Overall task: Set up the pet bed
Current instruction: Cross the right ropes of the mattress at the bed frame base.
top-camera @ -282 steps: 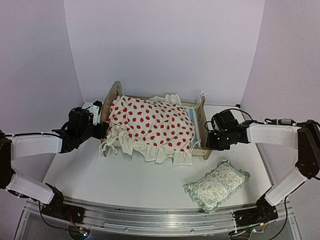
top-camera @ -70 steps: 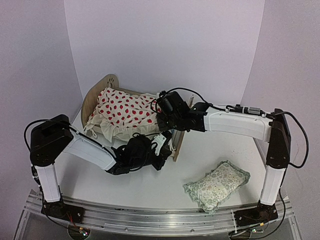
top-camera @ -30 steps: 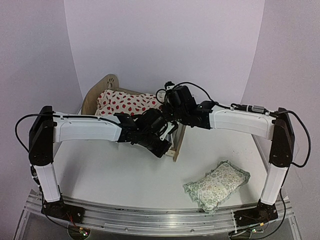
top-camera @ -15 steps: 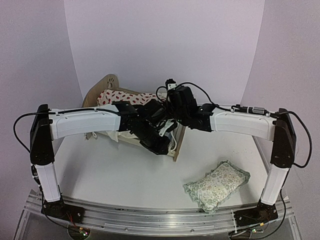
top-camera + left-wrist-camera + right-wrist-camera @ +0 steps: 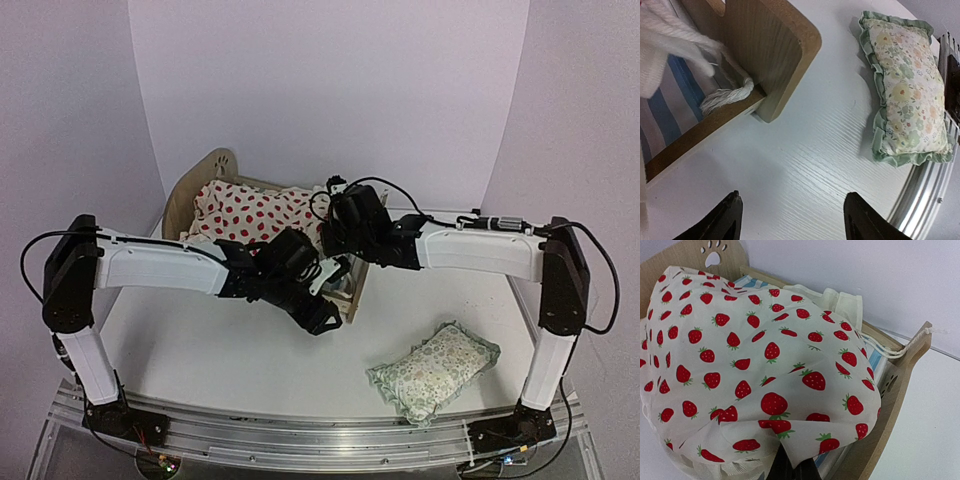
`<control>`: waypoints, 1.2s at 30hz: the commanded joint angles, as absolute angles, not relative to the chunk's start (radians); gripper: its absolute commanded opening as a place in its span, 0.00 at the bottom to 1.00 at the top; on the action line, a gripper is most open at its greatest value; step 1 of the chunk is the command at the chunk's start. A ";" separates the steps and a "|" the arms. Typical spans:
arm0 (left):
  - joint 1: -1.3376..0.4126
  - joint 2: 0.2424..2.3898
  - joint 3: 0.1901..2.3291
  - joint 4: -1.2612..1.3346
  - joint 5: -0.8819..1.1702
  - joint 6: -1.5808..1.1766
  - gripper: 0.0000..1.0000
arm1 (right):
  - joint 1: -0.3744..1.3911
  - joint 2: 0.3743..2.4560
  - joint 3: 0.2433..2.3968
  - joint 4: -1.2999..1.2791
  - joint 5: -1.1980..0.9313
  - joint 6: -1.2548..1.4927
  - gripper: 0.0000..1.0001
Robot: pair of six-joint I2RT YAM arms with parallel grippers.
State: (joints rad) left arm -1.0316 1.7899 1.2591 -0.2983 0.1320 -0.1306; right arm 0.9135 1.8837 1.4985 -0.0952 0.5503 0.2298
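Desk point(image 5: 200, 350): white, walled on three sides. Left arm point(image 5: 160, 262) reaches across from the left, wrist just in front of the bed's foot end. Right arm point(image 5: 480, 250) reaches in from the right, wrist over the foot end. Pet bed point(image 5: 203, 185) sits at back-left of desk, angled: arched headboard twd back-left corner, footboard point(image 5: 771, 55) twd desk centre, frame flat on the surface. Cream cushion point(image 5: 255, 212) w/ red strawberry print lies on the bed and covers most of the striped base point(image 5: 667, 102); blue/white stripes show only at the foot end and the headboard's back corner. Green floral pillow point(image 5: 433, 370) lies flat on desk, near-right, well apart from the bed. Left jaws: open wide, nothing between, fingertips point(image 5: 725, 220) over bare desk just beside the footboard corner. Right jaws: closed, pinching the cushion's foot-end edge; fabric tents up from the pinch (right wrist view). White cord point(image 5: 725, 96) knotted at inner corner of footboard. Paw cutout point(image 5: 713, 257) shows in headboard above the cushion.
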 commanded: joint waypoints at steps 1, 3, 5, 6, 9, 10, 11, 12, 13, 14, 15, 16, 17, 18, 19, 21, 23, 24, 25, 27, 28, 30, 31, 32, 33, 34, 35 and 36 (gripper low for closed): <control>-1.001 1.656 1.133 0.184 0.016 -0.024 0.73 | 0.929 1.904 1.486 -0.188 0.508 0.208 0.00; -1.001 1.646 1.089 0.245 0.009 -0.003 0.74 | 0.929 1.903 1.486 -0.189 0.500 0.210 0.00; -1.000 1.640 1.060 0.300 -0.004 0.038 0.74 | 0.928 1.904 1.489 -0.189 0.496 0.213 0.00; -1.000 1.636 1.048 0.326 -0.016 0.052 0.74 | 0.929 1.906 1.491 -0.190 0.494 0.212 0.00; -1.000 1.652 1.046 0.366 -0.008 0.112 0.72 | 0.929 1.910 1.497 -0.193 0.495 0.213 0.00; -1.000 1.659 1.049 0.371 -0.008 0.131 0.70 | 0.929 1.911 1.500 -0.195 0.496 0.214 0.00; -1.000 1.662 1.047 0.388 0.005 0.147 0.69 | 0.929 1.911 1.502 -0.196 0.494 0.215 0.00; -1.000 1.664 1.042 0.410 0.024 0.163 0.68 | 0.929 1.911 1.504 -0.198 0.494 0.216 0.00; -1.000 1.666 1.033 0.434 0.031 0.172 0.67 | 0.929 1.911 1.507 -0.198 0.494 0.217 0.00; -1.001 1.670 1.029 0.454 0.030 0.176 0.66 | 0.929 1.910 1.512 -0.201 0.496 0.220 0.00; -1.001 1.676 1.029 0.463 0.020 0.183 0.65 | 0.928 1.910 1.515 -0.203 0.498 0.224 0.00; -1.001 1.686 1.034 0.471 0.013 0.186 0.64 | 0.929 1.909 1.518 -0.208 0.506 0.231 0.00; -1.001 1.696 1.034 0.483 0.010 0.190 0.63 | 0.929 1.908 1.525 -0.212 0.511 0.236 0.00; -1.000 1.703 1.025 0.511 0.010 0.201 0.62 | 0.929 1.908 1.531 -0.216 0.514 0.240 0.00; -1.000 1.710 1.015 0.546 0.017 0.212 0.61 | 0.928 1.908 1.538 -0.221 0.516 0.243 0.00; -1.000 1.728 0.997 0.613 0.045 0.228 0.61 | 0.929 1.908 1.552 -0.231 0.513 0.245 0.00; -1.000 1.767 1.033 0.588 0.049 0.249 0.62 | 0.929 1.909 1.558 -0.236 0.512 0.243 0.00; -0.999 1.786 1.056 0.558 0.052 0.258 0.62 | 0.929 1.909 1.560 -0.238 0.513 0.242 0.00; -0.999 1.803 1.073 0.539 0.057 0.265 0.63 | 0.929 1.909 1.562 -0.240 0.513 0.240 0.00; -0.997 1.830 1.090 0.538 0.076 0.272 0.63 | 0.929 1.908 1.560 -0.242 0.513 0.236 0.00; -0.996 1.840 1.093 0.544 0.083 0.273 0.63 | 0.929 1.907 1.558 -0.242 0.513 0.235 0.00; -0.991 1.854 1.100 0.554 0.093 0.269 0.62 | 0.929 1.906 1.555 -0.242 0.514 0.233 0.00; -0.988 1.862 1.105 0.555 0.096 0.266 0.62 | 0.929 1.905 1.554 -0.242 0.514 0.232 0.00; -0.985 1.868 1.112 0.556 0.097 0.266 0.61 | 0.928 1.905 1.554 -0.242 0.512 0.231 0.00; -0.982 1.878 1.118 0.552 0.099 0.267 0.60 | 0.928 1.904 1.553 -0.242 0.511 0.231 0.00; -0.980 1.884 1.127 0.543 0.100 0.265 0.59 | 0.929 1.903 1.551 -0.241 0.512 0.233 0.00; -0.978 1.891 1.143 0.527 0.098 0.265 0.59 | 0.928 1.902 1.551 -0.242 0.513 0.233 0.00; -0.977 1.896 1.148 0.518 0.095 0.266 0.58 | 0.929 1.901 1.551 -0.242 0.515 0.233 0.00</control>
